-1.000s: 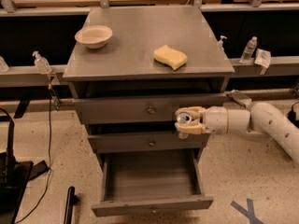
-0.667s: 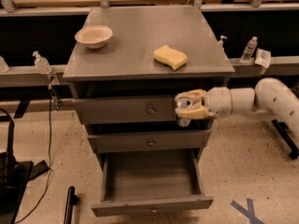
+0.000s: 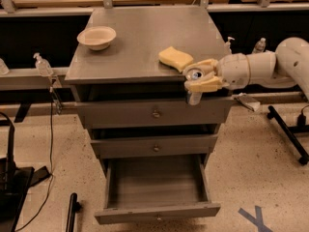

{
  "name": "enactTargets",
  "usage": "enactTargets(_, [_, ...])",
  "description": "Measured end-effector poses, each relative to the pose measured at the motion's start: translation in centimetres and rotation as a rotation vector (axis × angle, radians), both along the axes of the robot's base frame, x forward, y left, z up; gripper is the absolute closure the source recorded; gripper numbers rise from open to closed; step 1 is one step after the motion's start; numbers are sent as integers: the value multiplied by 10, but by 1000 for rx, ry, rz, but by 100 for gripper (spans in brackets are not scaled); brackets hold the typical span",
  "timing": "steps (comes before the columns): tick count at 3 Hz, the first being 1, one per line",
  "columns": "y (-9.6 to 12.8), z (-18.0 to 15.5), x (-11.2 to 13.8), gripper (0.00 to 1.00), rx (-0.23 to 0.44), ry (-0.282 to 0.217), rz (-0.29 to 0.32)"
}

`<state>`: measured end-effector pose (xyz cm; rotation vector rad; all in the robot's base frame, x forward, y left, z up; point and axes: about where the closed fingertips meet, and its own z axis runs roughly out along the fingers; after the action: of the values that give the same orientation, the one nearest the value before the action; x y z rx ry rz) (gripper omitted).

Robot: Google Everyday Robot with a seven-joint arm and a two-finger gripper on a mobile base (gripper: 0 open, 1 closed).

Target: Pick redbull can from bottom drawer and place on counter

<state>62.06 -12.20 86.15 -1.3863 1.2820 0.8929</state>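
Status: the hand (image 3: 194,76) pinches the redbull can (image 3: 194,98) near its top, at the front right edge of the desk (image 3: 140,37). The can's base hangs below the desk surface, in front of the top drawer (image 3: 154,113). The bottom drawer (image 3: 157,210) stands open.

Hazards:
- Edge strike. Moving inward without lifting first likely drives the can's base against the desk edge, which may twist it out of the pinch.
- Sponge contact. The sponge (image 3: 175,58) lies just behind the hand; a straight path may push it, or set the can on it tilted.
- Edge release. Letting go too near the rim may let the can topple to the floor
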Motion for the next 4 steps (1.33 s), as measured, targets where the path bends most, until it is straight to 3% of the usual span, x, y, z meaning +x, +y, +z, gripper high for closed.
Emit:
enactTargets(1, [-12,55,4,100,73,-8,-24])
enactTargets(2, [-28,81,11,100,151,-13,-92])
enactTargets(3, [-41,96,31,100,192,-3,-178])
enactTargets(4, [-57,106,72,100,192,42,-317])
